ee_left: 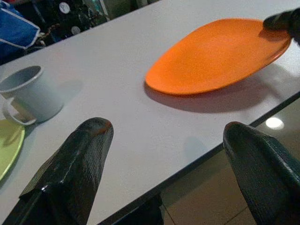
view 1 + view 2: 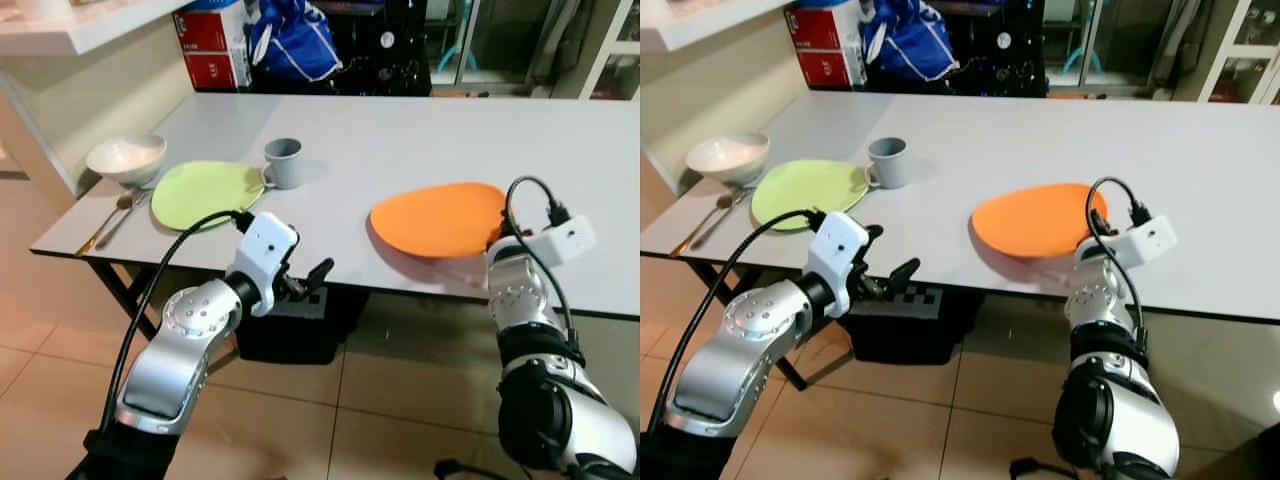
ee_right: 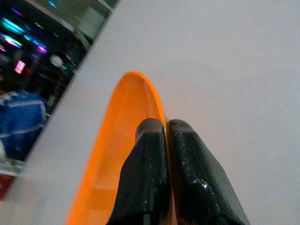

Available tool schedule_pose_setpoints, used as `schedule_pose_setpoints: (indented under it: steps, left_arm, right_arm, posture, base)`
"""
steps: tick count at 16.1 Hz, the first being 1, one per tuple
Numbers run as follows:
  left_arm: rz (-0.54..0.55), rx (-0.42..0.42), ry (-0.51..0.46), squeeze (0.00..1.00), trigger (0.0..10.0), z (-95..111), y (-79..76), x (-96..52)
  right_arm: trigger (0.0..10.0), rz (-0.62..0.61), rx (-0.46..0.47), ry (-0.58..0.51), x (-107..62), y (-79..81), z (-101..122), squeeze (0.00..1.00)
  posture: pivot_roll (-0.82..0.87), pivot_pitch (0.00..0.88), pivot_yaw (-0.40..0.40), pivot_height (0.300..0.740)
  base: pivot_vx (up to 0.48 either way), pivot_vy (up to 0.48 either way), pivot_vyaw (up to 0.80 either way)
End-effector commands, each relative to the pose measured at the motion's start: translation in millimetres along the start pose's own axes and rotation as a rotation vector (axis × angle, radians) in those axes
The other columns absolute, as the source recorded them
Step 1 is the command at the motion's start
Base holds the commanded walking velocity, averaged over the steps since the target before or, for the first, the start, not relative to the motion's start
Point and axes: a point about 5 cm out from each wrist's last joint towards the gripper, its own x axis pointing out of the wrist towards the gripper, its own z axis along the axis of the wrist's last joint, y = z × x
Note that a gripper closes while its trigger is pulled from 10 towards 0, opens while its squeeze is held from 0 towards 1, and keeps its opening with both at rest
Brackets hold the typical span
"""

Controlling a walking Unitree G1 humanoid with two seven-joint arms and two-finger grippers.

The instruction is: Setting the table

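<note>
1. Right wrist view: the right gripper [image 3: 165,129] pinches the orange plate [image 2: 440,218] by its rim, tilted above the white table [image 2: 400,140].
2. The left gripper [image 2: 305,282], fingers apart, hovers off the table's near edge.

Home dining area. A long white table [image 2: 420,150] is standing on beige floor tiles [image 2: 380,400], carrying plates, a bowl [image 2: 126,158], a mug [image 2: 284,162]. Red cardboard boxes [image 2: 212,45] and a blue bag [image 2: 292,40] are sitting at far left; glass doors [image 2: 480,40] are showing beyond.
</note>
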Motion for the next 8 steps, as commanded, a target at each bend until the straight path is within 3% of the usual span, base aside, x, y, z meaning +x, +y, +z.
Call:
schedule_pose_setpoints:
  steps: [1,2,3,4,6,8]
  left_arm:
    - [-0.002,0.0,0.005,0.0,10.0,1,3.1,-4.5]
    - [-0.003,-0.001,0.009,0.0,10.0,1,3.0,-5.2]
    - [-0.003,-0.001,0.01,0.0,10.0,1,2.9,-5.4]
    - [-0.004,-0.003,0.013,0.0,10.0,1,2.3,-6.0]
    - [-0.007,-0.006,0.017,0.0,10.0,0,0.8,-6.0]
    - [-0.01,-0.008,0.018,0.0,10.0,1,-0.3,-5.2]
  right_arm:
    - [10.0,0.028,-0.036,0.014,1.2,8.0,-3,0.22]
    - [10.0,0.027,-0.057,0.031,1.2,6.7,-7,0.69]
    - [10.0,0.023,-0.069,0.034,1.2,6.1,-8,0.69]
    - [10.0,0.007,-0.102,0.038,0.8,2.4,-12,1.0]
    - [10.0,-0.001,-0.15,0.016,-0.5,-3.0,-14,1.0]
    - [10.0,0.014,-0.26,0.016,-0.9,-5.7,-16,1.0]
  posture:
    - [0.01,0.0,0.087,0.74]
    - [0.01,0.0,0.086,0.74]
    - [0.01,0.0,0.086,0.74]
    - [0.01,0.0,0.089,0.74]
    - [0.01,0.0,0.091,0.74]
    - [0.01,0.0,0.092,0.74]
  base:
    - [0.0,0.0,0.0]
    - [0.0,0.0,0.0]
    - [0.0,0.0,0.0]
    - [0.0,0.0,0.0]
    - [0.0,0.0,0.0]
    - [0.0,0.0,0.0]
